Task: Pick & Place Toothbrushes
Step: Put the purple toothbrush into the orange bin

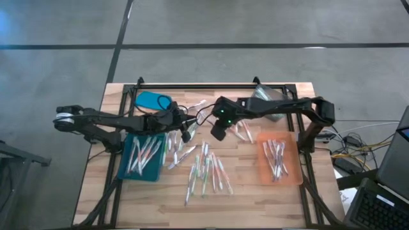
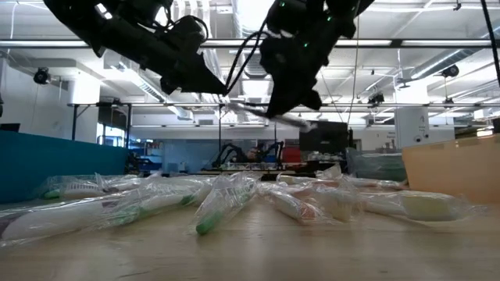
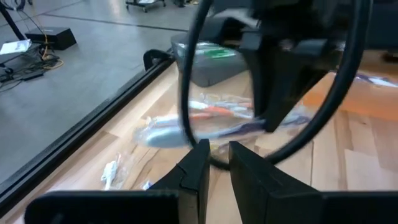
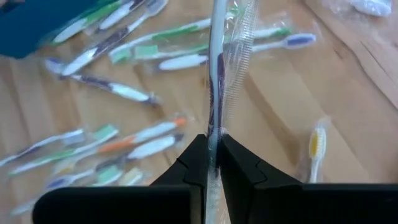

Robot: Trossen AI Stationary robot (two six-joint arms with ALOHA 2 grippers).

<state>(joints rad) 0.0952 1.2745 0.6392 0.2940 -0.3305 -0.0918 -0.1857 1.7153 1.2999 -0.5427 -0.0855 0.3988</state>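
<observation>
step: carry phase, one wrapped toothbrush (image 4: 217, 74) lifted over the loose toothbrushes (image 1: 208, 169) mid-table
right gripper (image 4: 213, 149): clamped on that wrapped toothbrush, above table centre
left gripper (image 3: 219, 163): just left of the right one, fingers nearly together, nothing seen between them
next: likely carry right to orange tray (image 1: 297, 179), lower, release; blue tray (image 1: 128, 171) sits left

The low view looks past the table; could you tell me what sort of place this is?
Probably a robotics lab or workshop: exposed ceiling ducts, another robot arm rig in the background, and a concrete floor around the wooden table.
</observation>
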